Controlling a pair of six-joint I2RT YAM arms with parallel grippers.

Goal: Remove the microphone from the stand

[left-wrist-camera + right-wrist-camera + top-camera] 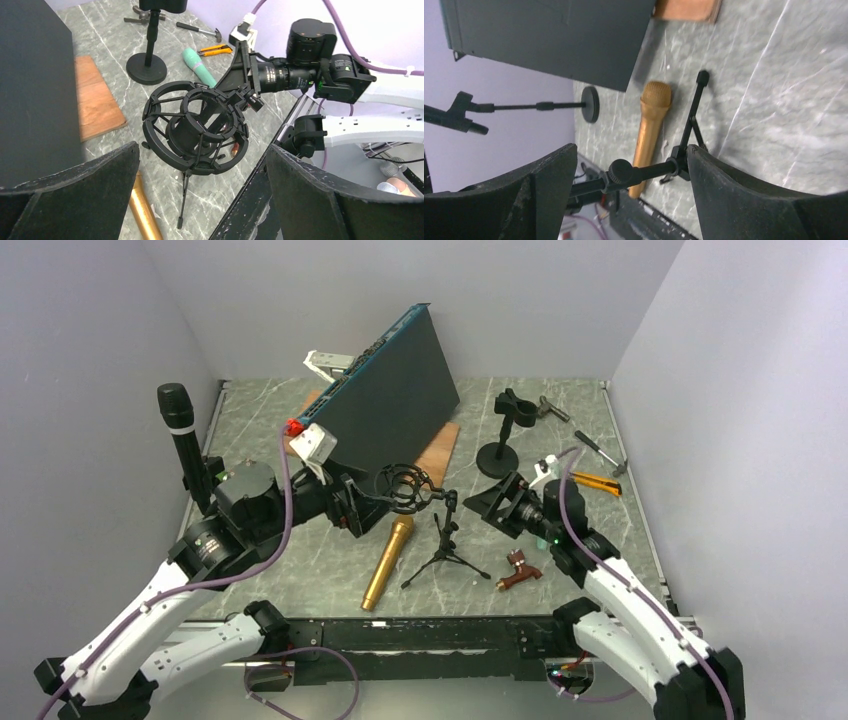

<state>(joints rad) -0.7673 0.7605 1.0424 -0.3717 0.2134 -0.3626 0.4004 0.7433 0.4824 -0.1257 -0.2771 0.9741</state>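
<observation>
**A:** Your left fingers (75,195) are spread wide. In the wrist view the shock mount (195,127) sits framed between them, and they aren't gripping anything.

**B:** And the gold microphone (388,562) is out of that mount. It lies flat on the tabletop (320,580), just beside the tripod stand (445,545), with its head pointing away from your arm bases.

**A:** Now your right side. The right fingers (754,200) stand open as well. The stand's thin pole crosses the gap between them, with its knob (621,172) about midway. You can't tell from here whether either finger touches it.

**B:** From overhead, your two arms close in on the stand from opposite sides. The left is up at the mount, and the right is lower, beside the pole.

**A:** Behind the mount a black panel (395,405) leans up at an angle, with a wooden board (440,452) flat beneath its edge.

**B:** Past your right arm there's a second stand (497,460) on a round base. An orange knife (597,483) lies near it on the tabletop.
</observation>
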